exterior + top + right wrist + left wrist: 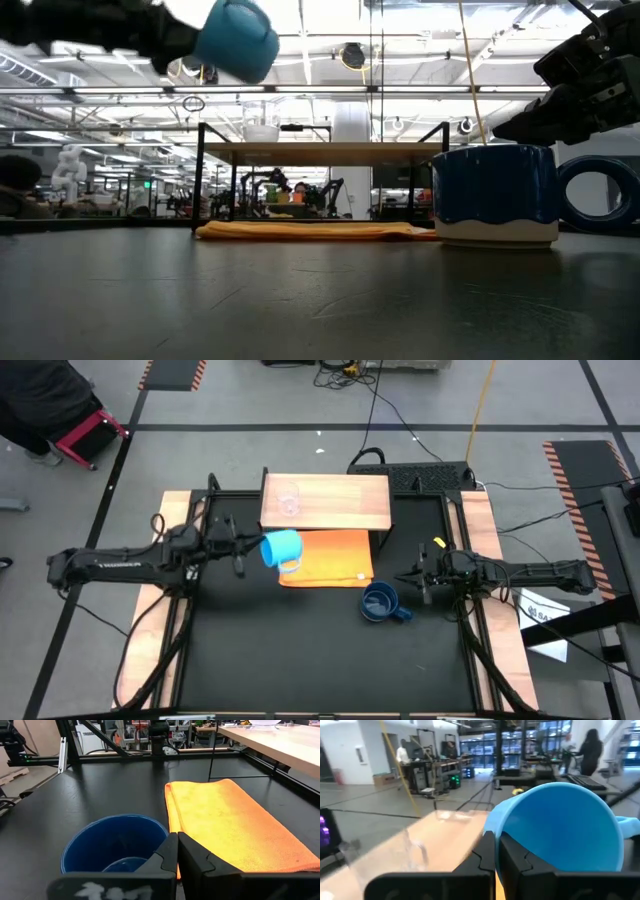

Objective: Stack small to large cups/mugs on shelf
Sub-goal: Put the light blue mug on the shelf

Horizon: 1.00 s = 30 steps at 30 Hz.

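The left gripper (246, 550), clamped on the light-blue mug's (281, 548) rim, holds it aloft beside the shelf (340, 505). It looks rigid, light and slippery, so that thin-wall pinch may slip. The right gripper (415, 578) hovers closed, empty, by the dark-blue mug (379, 603).

shelf (340, 503) right half free | glass cup (289, 500) blocks left

The left tool (247, 548) was clamped shut at the end of its outstretched arm, raised high. The right tool (412, 579) was shut too, reaching inward toward it, well apart.
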Available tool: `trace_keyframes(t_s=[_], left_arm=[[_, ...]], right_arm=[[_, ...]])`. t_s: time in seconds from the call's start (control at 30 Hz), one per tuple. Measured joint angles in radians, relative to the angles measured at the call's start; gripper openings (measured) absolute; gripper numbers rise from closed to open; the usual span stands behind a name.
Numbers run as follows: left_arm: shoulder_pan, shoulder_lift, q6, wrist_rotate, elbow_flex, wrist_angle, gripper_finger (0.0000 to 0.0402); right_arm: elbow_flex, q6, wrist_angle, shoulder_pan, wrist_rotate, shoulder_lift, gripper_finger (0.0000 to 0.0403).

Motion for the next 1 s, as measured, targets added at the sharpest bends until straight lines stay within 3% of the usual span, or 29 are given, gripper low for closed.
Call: trace_keyframes(t_s=[0.23, 0.53, 0.8, 1.0], left_arm=[[0.103, 0.213, -0.003, 0.13, 0.199, -0.048, 0.0004], [0.186, 0.428, 0.004, 0.236, 0.32, -0.004, 0.0004], [0.293, 0.511, -0.014, 0.338, 0.398, 0.046, 0.0004], [0.37, 0.544, -0.021, 0.44, 0.541, -0.137, 0.0004]], right_arm=[[0.0, 0.002, 0.0, 0.0, 0.0, 0.0, 0.0], [0.0, 0.007, 0.0, 0.0, 0.0, 0.0, 0.0], [0.0, 0.008, 0.0, 0.0, 0.0, 0.0, 0.0], [0.0, 0.01, 0.0, 0.0, 0.0, 0.0, 0.0]])
